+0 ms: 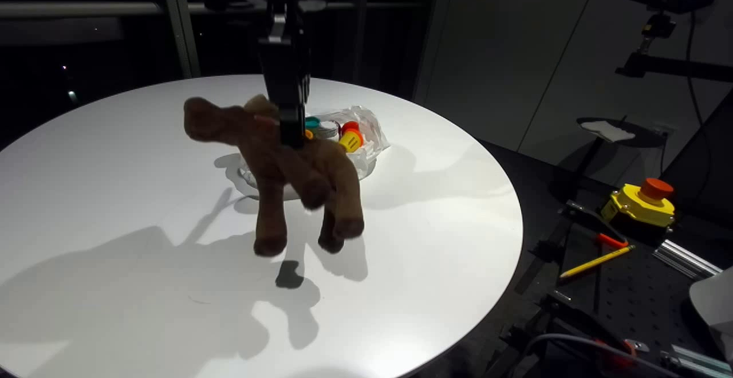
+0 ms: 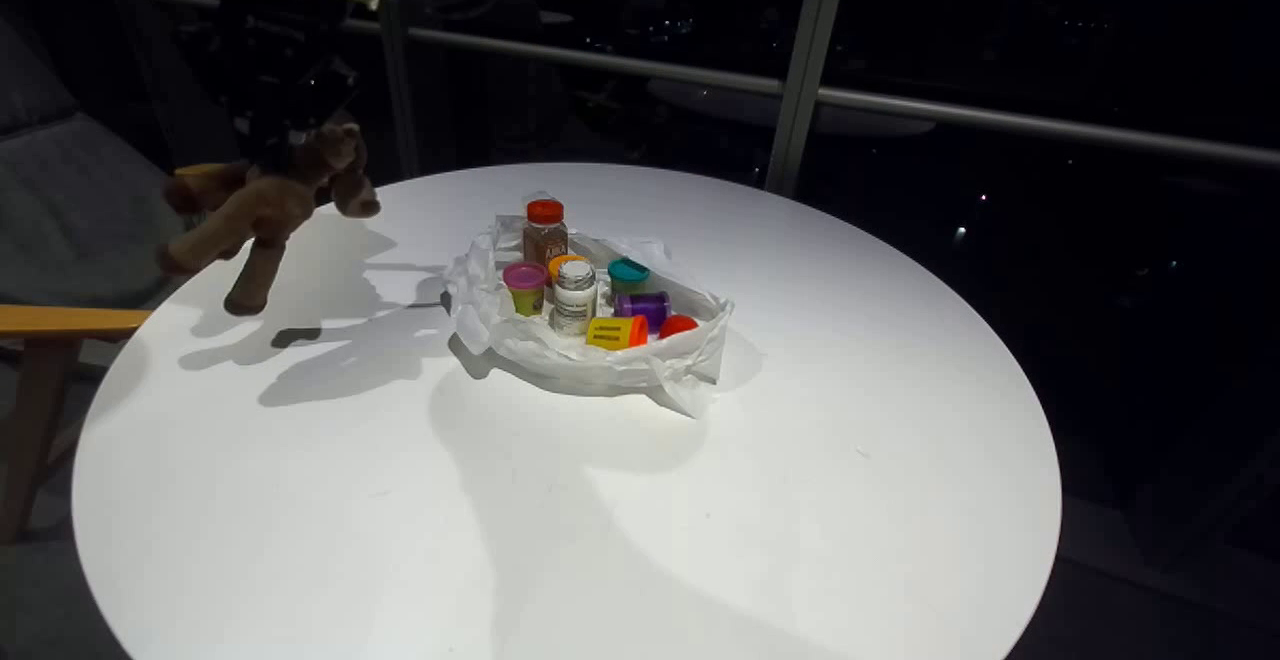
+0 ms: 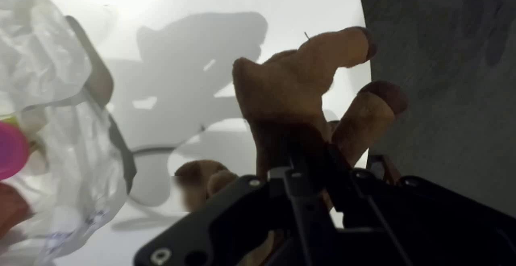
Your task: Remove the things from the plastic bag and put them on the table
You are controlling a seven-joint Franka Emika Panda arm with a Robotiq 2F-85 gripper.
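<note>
White round table stands part-shadowed before dark windows

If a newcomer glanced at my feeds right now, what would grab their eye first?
Probably the brown plush animal, held aloft in the gripper near the edge of the round white table. Next, the plastic bag lying open on that table, with a yellow tub on its side inside. Then, off the table, the red emergency-stop button on a yellow box.

black windows crossed by metal rail; grey wood-armed chair; dim wall; dark floor.
</note>
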